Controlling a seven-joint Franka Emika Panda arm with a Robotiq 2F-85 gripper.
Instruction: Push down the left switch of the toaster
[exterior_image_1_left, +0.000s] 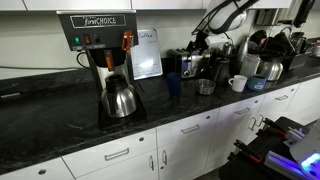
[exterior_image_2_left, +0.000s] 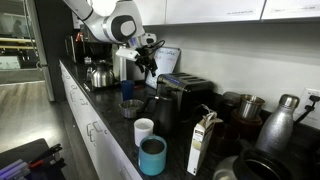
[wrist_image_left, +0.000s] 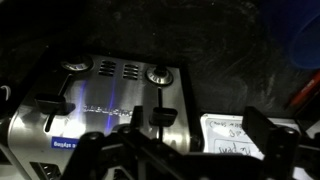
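Note:
The toaster (exterior_image_1_left: 196, 66) is a low silver box on the black counter, and it shows in both exterior views (exterior_image_2_left: 185, 92). The wrist view looks onto its silver face (wrist_image_left: 110, 100), which has two round knobs and two dark slide levers, one lever at the left (wrist_image_left: 48, 103) and one at the right (wrist_image_left: 160, 115). My gripper (exterior_image_2_left: 148, 62) hangs just above and beside the toaster's near end, not touching it. Its dark fingers (wrist_image_left: 190, 150) are spread apart and empty, low in the wrist view.
A black coffee brewer (exterior_image_1_left: 95, 40) stands over a round steel carafe (exterior_image_1_left: 120, 98). A blue cup (exterior_image_1_left: 174, 82) and a white mug (exterior_image_1_left: 238, 83) flank the toaster. A mug (exterior_image_2_left: 144, 130), teal cup (exterior_image_2_left: 152, 155), carton (exterior_image_2_left: 203, 145) and steel bottle (exterior_image_2_left: 280, 120) crowd the counter.

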